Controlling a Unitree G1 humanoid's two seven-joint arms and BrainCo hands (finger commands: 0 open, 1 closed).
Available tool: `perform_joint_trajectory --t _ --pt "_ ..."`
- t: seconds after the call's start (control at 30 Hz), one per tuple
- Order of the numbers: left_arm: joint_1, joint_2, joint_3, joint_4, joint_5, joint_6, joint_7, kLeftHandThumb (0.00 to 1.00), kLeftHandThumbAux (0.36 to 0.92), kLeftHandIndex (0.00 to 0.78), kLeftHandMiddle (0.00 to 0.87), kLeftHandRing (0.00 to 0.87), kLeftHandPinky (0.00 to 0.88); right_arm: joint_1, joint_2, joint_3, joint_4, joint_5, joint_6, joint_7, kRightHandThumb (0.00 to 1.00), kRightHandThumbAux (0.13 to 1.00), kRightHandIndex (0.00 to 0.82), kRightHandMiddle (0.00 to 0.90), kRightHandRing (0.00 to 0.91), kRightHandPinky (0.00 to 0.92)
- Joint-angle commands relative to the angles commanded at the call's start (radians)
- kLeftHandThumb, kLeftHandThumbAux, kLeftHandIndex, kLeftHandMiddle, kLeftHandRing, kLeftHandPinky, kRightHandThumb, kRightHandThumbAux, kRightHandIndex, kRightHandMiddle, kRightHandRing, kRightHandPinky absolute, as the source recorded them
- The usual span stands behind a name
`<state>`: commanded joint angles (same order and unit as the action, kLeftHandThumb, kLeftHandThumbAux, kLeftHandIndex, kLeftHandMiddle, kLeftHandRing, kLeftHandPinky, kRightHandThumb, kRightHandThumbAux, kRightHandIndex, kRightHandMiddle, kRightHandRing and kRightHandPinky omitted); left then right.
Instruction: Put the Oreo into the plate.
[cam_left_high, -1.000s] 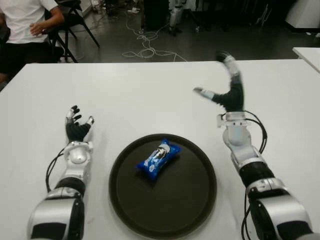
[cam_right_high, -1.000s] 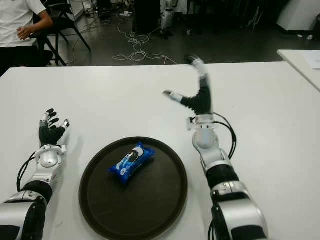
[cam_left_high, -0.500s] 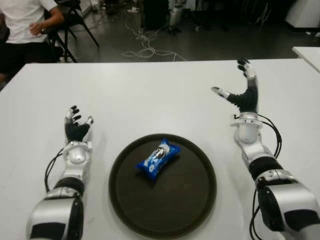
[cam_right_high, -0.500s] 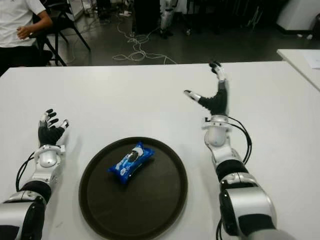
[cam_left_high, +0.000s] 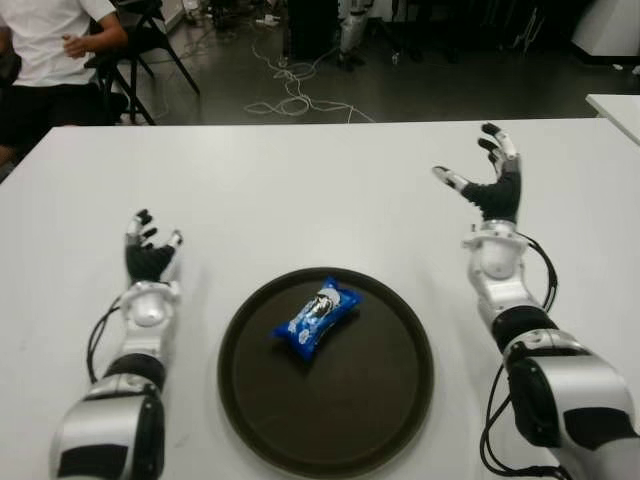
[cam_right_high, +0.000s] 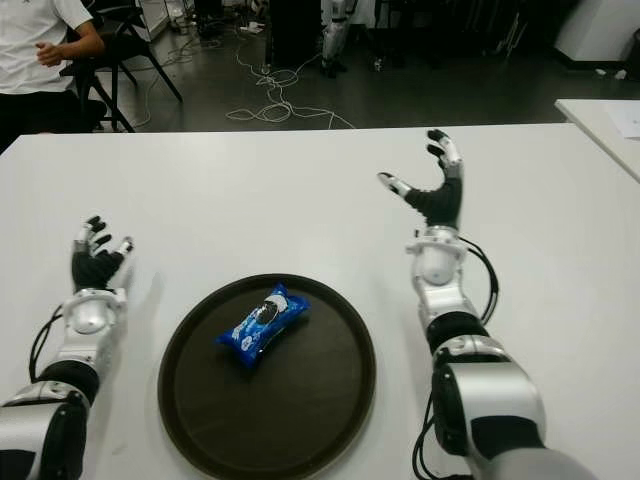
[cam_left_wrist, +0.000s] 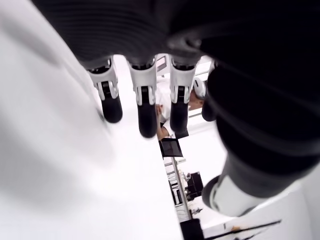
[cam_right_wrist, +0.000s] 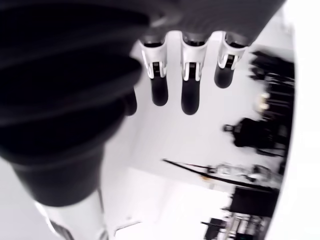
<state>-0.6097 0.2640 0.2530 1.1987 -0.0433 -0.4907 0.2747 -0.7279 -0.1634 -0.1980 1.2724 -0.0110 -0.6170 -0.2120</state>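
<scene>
A blue Oreo pack (cam_left_high: 317, 316) lies inside the round dark plate (cam_left_high: 380, 400) at the table's near middle, toward the plate's far part. My right hand (cam_left_high: 482, 180) is to the right of the plate and beyond it, fingers (cam_right_wrist: 190, 75) spread and holding nothing. My left hand (cam_left_high: 149, 250) shows on the left of the plate, fingers (cam_left_wrist: 142, 95) relaxed and empty.
The white table (cam_left_high: 300, 190) stretches wide around the plate. A person in a white shirt (cam_left_high: 45, 50) sits on a chair beyond the far left corner. Cables (cam_left_high: 290, 95) lie on the dark floor behind. Another white table's corner (cam_left_high: 615, 105) shows at far right.
My right hand has swung right and away from the plate, then settled with fingers spread. The Oreo pack and the left hand have stayed put.
</scene>
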Motion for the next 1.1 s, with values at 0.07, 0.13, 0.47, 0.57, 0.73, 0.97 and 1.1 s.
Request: perform_joint_trajectory --t 0.07,0.13,0.47,0.57,0.73,0.97,1.1 --pt "-0.005 0.000 0.013 0.002 -0.012 -0.007 -0.001 0.131 0.809 0.106 0.125 0.104 0.086 -0.003 -0.002 -0.018 0.013 0.021 0.034 0.037 0.000 0.834 0.167 0.151 0.125 0.049" --pt "-0.014 0.001 0.025 0.009 -0.023 -0.007 -0.002 0.141 0.809 0.104 0.128 0.105 0.085 -0.008 0.004 -0.025 0.016 0.030 0.055 0.053 0.000 0.800 0.130 0.119 0.096 0.030" --pt "-0.034 0.020 0.066 0.078 -0.056 0.069 -0.041 0.112 0.811 0.072 0.113 0.095 0.077 -0.020 -0.007 -0.038 0.023 0.038 0.105 0.083 0.000 0.707 0.018 0.011 0.003 0.000" --pt "-0.038 0.020 0.070 0.079 -0.060 0.081 -0.042 0.119 0.814 0.075 0.116 0.095 0.072 -0.020 -0.009 -0.038 0.024 0.036 0.110 0.086 0.000 0.686 0.006 0.003 0.001 0.000" --pt "-0.040 0.020 0.070 0.078 -0.052 0.091 -0.034 0.139 0.807 0.084 0.131 0.105 0.073 -0.018 -0.010 -0.036 0.026 0.034 0.114 0.085 0.000 0.660 0.000 0.000 0.000 0.000" --pt "-0.041 0.020 0.054 0.075 -0.031 0.090 -0.018 0.124 0.793 0.082 0.133 0.110 0.080 -0.020 -0.010 -0.037 0.029 0.030 0.125 0.065 0.000 0.661 0.000 0.000 0.000 0.000" --pt "-0.040 0.021 0.048 0.075 -0.027 0.089 -0.012 0.105 0.793 0.088 0.140 0.117 0.085 -0.020 -0.010 -0.035 0.029 0.027 0.129 0.055 0.000 0.671 0.000 0.000 0.000 0.000"
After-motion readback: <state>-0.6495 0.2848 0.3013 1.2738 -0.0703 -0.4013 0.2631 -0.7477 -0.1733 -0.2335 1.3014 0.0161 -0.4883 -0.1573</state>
